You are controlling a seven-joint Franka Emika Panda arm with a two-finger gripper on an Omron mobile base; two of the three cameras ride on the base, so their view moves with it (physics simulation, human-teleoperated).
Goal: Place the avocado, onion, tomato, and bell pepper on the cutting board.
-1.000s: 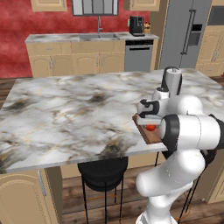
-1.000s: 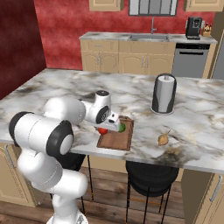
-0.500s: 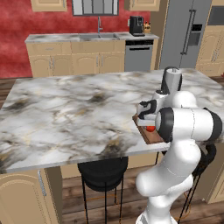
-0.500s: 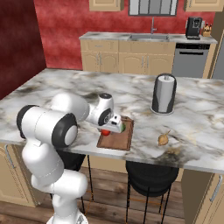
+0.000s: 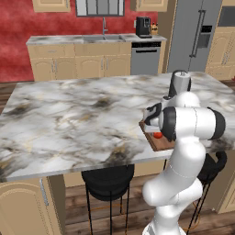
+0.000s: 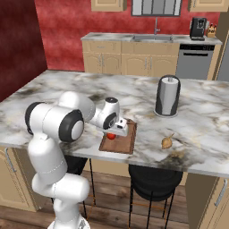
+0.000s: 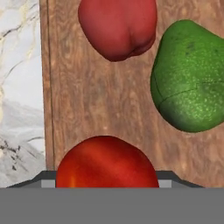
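A robot arm's gripper [image 6: 114,132] hangs low over the cutting board [image 6: 126,144] at the near edge of a marble kitchen island [image 6: 205,129]. In the hand view a glossy red tomato [image 7: 106,162] sits right at the bottom edge, where the fingertips rise, on the board [image 7: 96,100]; the tips themselves show on both sides of it, but whether the jaws clasp it or merely stand over it cannot be told. Beyond it on the wood lie a duller red bell pepper [image 7: 117,26], cropped by the top edge, and the green avocado [image 7: 190,78], cropped at the right. The three pieces lie apart from one another.

From the right base view, the onion [image 6: 167,142] rests on the marble to the right of the board, well apart from the gripper, near a dark upright paper-towel holder [image 6: 167,95]. From the left base view the arm's bulk hides most of the board [image 5: 158,142]; a red spot [image 5: 157,135] shows beside it.

No writing is legible anywhere.
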